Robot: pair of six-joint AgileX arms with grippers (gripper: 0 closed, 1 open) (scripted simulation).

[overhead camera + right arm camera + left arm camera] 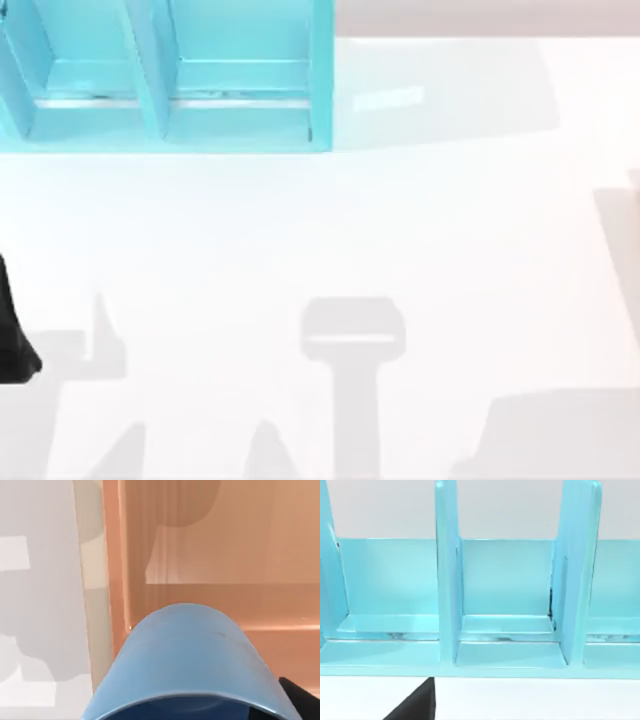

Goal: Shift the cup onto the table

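Observation:
The mid-blue cup [192,660] looms very close in the right wrist view, its rim and dark inside nearest the camera. My right gripper is shut on it, and one black finger [300,697] rests against its side. Beneath the cup lie a peach-coloured surface [210,555] and, beside that, the white table [40,605]. In the top view the table [330,230] spreads wide and bare. My left arm [14,335] is parked at the table's left edge, facing the turquoise shelf unit.
The turquoise shelf unit [170,90] stands at the table's back left, and its open compartments [507,595] face the left wrist camera. A pale beige edge [634,182] shows at the table's right side. Grey shadows lie across the near half.

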